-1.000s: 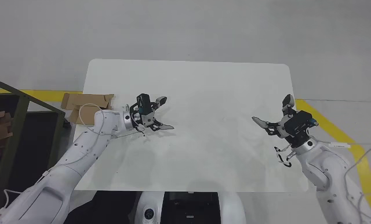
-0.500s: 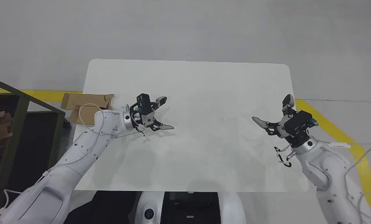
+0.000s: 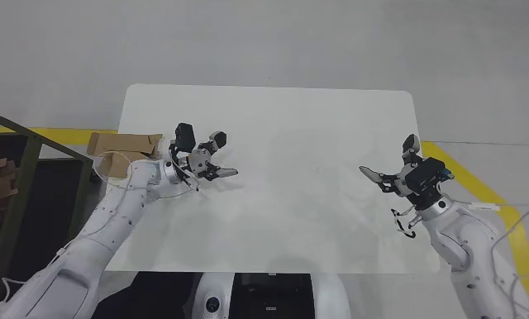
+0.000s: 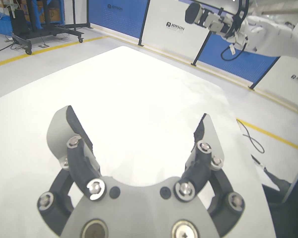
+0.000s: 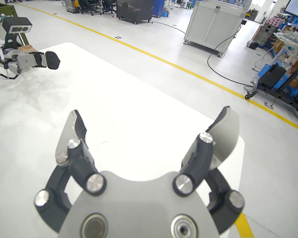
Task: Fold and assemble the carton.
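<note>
A flat brown carton (image 3: 124, 145) lies on the white table's (image 3: 281, 129) left edge, partly behind the left arm. My left gripper (image 3: 221, 156) hovers over the table's left part, just right of the carton, open and holding nothing; its own view shows the spread fingers (image 4: 136, 125) over bare tabletop. My right gripper (image 3: 388, 162) is open near the table's right edge, and its own view shows the fingers (image 5: 151, 122) apart over the table corner. A corner of the carton (image 5: 27, 48) peeks out behind the left arm in the right wrist view.
A dark green frame (image 3: 25, 166) stands on the floor left of the table, beside the carton. Yellow floor tape (image 3: 463, 178) runs past the table's right side. The broad table middle (image 3: 297, 187) lies bare between the two grippers.
My left gripper has drawn back to the left toward the carton and turned a little. The right arm has stayed where it was.
</note>
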Controlling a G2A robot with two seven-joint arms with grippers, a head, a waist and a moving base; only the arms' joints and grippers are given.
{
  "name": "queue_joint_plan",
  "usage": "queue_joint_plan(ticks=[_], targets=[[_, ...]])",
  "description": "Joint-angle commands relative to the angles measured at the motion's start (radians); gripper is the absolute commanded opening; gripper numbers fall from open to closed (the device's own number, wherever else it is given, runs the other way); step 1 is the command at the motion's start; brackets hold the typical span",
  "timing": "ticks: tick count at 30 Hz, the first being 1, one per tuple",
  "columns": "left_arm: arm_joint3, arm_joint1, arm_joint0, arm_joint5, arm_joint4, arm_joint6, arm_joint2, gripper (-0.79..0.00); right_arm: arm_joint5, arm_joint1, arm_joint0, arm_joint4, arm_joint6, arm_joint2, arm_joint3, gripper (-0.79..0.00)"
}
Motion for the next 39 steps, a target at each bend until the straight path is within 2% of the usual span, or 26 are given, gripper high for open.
queue_joint_plan(ticks=[1, 7, 15, 21, 26, 39], targets=[[-0.006, 0.016, 0.016, 0.002, -0.069, -0.004, -0.019, 0.0, 0.0, 0.0, 0.0, 0.0, 0.0, 0.0, 0.0, 0.0], [-0.022, 0.08, 0.076, 0.002, -0.203, -0.046, -0.118, 0.0, 0.0, 0.0, 0.0, 0.0, 0.0, 0.0, 0.0, 0.0], [-0.101, 0.154, 0.221, 0.002, -0.358, -0.127, -0.28, 0.0, 0.0, 0.0, 0.0, 0.0, 0.0, 0.0, 0.0, 0.0], [-0.096, 0.199, 0.32, 0.002, -0.499, -0.212, -0.41, 0.0, 0.0, 0.0, 0.0, 0.0, 0.0, 0.0, 0.0, 0.0], [-0.091, 0.213, 0.37, 0.002, -0.578, -0.244, -0.475, 0.0, 0.0, 0.0, 0.0, 0.0, 0.0, 0.0, 0.0, 0.0], [-0.091, 0.213, 0.37, 0.002, -0.578, -0.244, -0.475, 0.0, 0.0, 0.0, 0.0, 0.0, 0.0, 0.0, 0.0, 0.0]])
